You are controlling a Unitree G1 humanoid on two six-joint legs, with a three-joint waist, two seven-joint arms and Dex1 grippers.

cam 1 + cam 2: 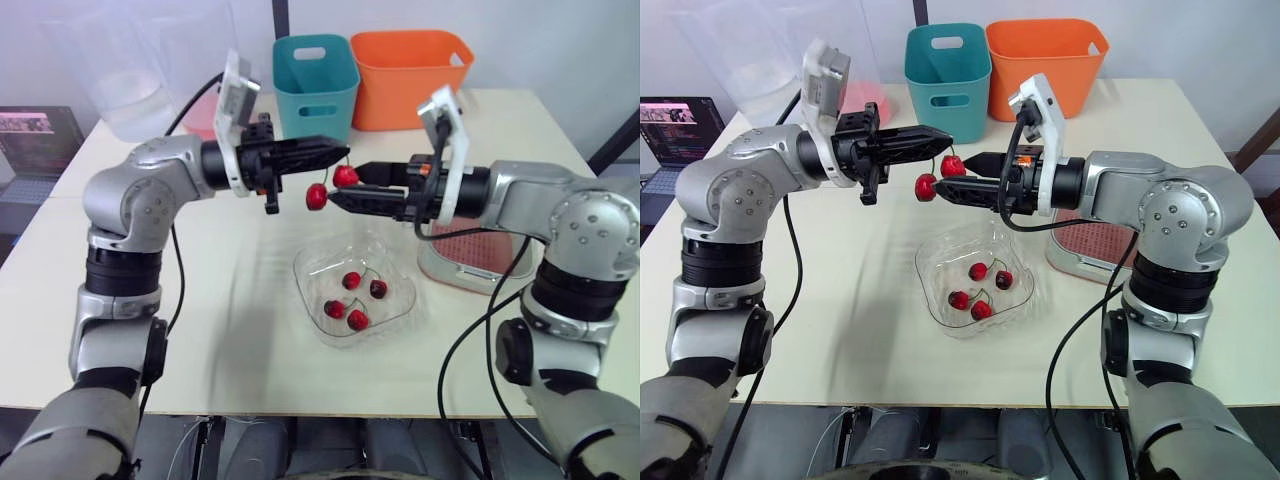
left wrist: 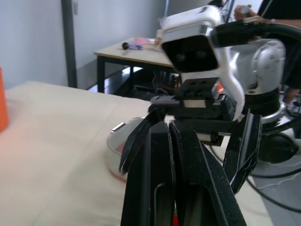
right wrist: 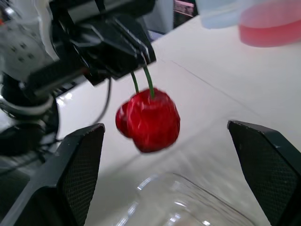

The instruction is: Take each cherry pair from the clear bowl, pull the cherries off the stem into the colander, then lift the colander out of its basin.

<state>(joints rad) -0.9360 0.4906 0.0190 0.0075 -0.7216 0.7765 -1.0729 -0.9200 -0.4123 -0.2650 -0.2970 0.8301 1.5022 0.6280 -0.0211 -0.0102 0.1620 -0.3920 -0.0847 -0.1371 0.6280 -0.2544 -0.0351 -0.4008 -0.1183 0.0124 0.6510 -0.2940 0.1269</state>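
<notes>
Hanging by thin green stems from the tip of the left gripper (image 1: 338,152), the glossy red cherry pair (image 3: 149,118) is held in the air, well off the pale beige surface (image 1: 230,340) and up over the far side of the clear plastic bowl (image 1: 306,268). The left gripper's black fingers are pressed together on the stems; one cherry hangs lower, toward the robot's left, the other higher, toward its right. The right gripper (image 1: 346,183) reaches in from the opposite side, so the two grippers meet tip to tip. Its fingers are spread wide, one on each side of the cherries, and in the right wrist view neither pad touches the fruit. In the clear plastic bowl, near the middle of the surface, lie four more red cherries (image 1: 352,280) with their stems on. Just beside the bowl on the robot's right, partly hidden behind the right forearm, stands the white plastic basin (image 1: 450,272) with the red perforated colander (image 1: 472,245) seated in it. Whether any fruit lies in the colander cannot be told. Along the far edge of the surface a teal plastic bin (image 1: 315,75) and an orange plastic bin (image 1: 410,68) stand side by side. A large clear plastic container (image 1: 130,85) stands near the far left corner. A dark laptop (image 1: 30,150) sits beyond the surface's left edge.
</notes>
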